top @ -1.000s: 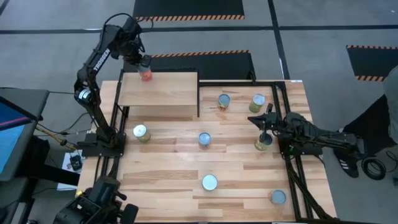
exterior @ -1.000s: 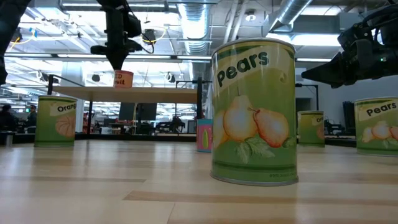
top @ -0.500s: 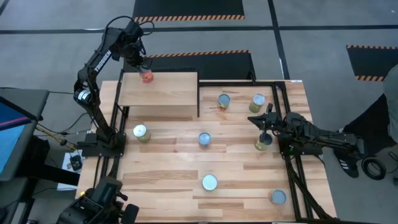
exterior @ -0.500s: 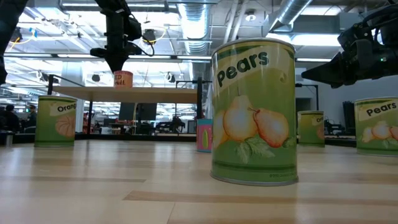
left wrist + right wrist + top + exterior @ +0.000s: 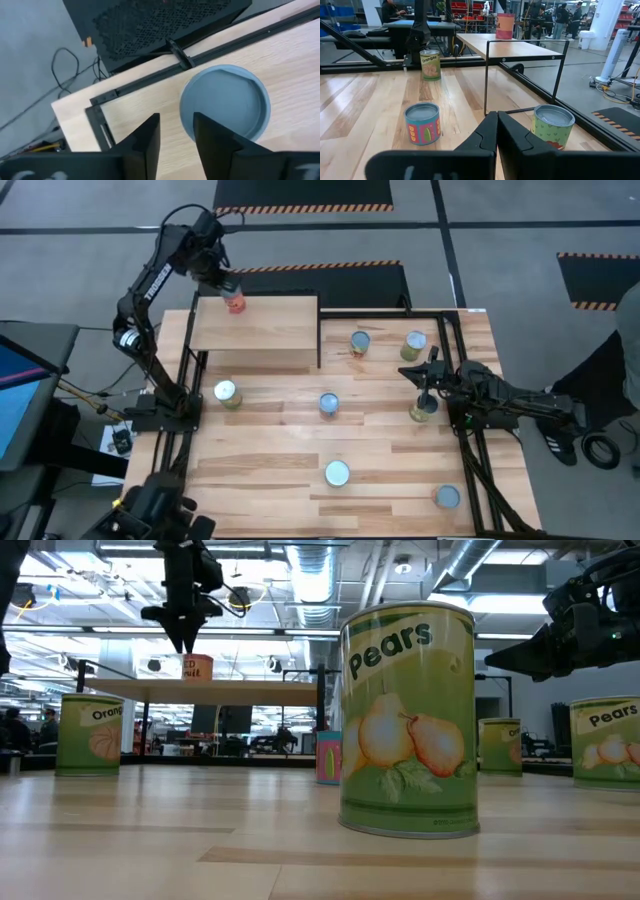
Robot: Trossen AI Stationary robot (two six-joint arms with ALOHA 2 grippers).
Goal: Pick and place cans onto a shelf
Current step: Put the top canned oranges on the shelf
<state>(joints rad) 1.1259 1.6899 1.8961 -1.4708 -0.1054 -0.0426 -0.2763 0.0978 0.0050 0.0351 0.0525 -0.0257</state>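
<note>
Pale plywood shelf (image 5: pixel 255 328) carries the red can (image 5: pixel 235 302) at its far edge, left gripper (image 5: pixel 222 280) spread above it; rigid, light, slick-lidded, best pinched across its label sides.

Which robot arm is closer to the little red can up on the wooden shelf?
The left one. Its pincer hangs right above the little red can on the pale plywood shelf. The right pincer waits far across the table, beside a green can.
</note>
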